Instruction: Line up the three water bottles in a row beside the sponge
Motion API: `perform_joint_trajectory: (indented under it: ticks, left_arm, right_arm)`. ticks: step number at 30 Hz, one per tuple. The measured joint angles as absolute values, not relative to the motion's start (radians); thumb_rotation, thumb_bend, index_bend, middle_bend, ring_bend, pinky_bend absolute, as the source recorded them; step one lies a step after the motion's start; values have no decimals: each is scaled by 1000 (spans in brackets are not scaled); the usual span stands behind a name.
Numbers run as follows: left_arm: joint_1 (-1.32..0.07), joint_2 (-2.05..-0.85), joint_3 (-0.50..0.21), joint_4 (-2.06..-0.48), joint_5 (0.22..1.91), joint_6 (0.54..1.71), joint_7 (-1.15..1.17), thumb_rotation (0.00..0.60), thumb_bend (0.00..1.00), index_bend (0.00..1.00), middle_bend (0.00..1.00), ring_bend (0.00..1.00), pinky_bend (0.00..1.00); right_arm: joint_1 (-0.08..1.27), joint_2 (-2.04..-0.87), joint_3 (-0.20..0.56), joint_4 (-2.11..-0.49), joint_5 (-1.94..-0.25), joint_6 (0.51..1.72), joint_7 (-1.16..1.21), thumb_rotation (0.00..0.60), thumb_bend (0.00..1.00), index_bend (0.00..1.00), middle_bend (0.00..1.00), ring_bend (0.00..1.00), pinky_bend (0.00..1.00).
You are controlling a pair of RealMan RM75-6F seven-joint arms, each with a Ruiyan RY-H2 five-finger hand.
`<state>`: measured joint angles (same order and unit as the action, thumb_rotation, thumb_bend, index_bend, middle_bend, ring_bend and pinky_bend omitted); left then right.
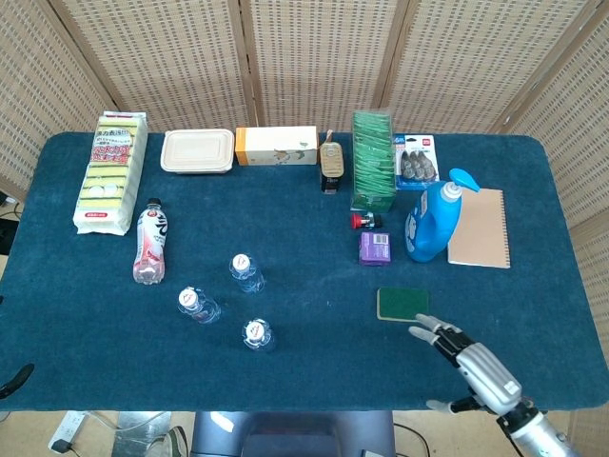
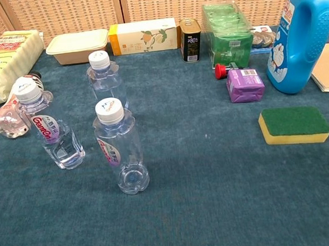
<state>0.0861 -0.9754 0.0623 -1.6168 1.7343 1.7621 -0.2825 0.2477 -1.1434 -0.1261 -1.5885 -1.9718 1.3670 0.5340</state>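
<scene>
Three clear water bottles with white caps stand upright at the left front of the table: the far one (image 1: 245, 271) (image 2: 105, 76), the left one (image 1: 197, 304) (image 2: 51, 135) and the near one (image 1: 257, 334) (image 2: 121, 149). The green and yellow sponge (image 1: 402, 304) (image 2: 294, 125) lies flat to their right. My right hand (image 1: 471, 362) hovers just in front and to the right of the sponge, fingers spread, holding nothing. It is far from the bottles. My left hand just shows at the left edge of the head view.
A pink-labelled bottle (image 1: 149, 245) lies on its side left of the water bottles. Behind the sponge are a purple box (image 1: 375, 248), a blue detergent bottle (image 1: 430, 219) and a notebook (image 1: 480, 228). Sponge packs, a food container, boxes and a can line the far edge.
</scene>
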Motion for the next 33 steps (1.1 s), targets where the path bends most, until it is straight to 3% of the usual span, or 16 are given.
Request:
perform_joint_trajectory:
  ticks: [13,33]
  left_arm:
    - [77,-971,55,-1627,1707,1736,-282,600,206,0,0,0,70]
    - [76,-963,57,-1611,1706,1734,-327,600,206,0,0,0,70]
  right_arm:
    - [456,-1321,-50,-1635,-1931,1168,539,600,0,48,58,69,184]
    - [642,-1530,99,-1714,-1589,894,364,600,0,44,109,121,233]
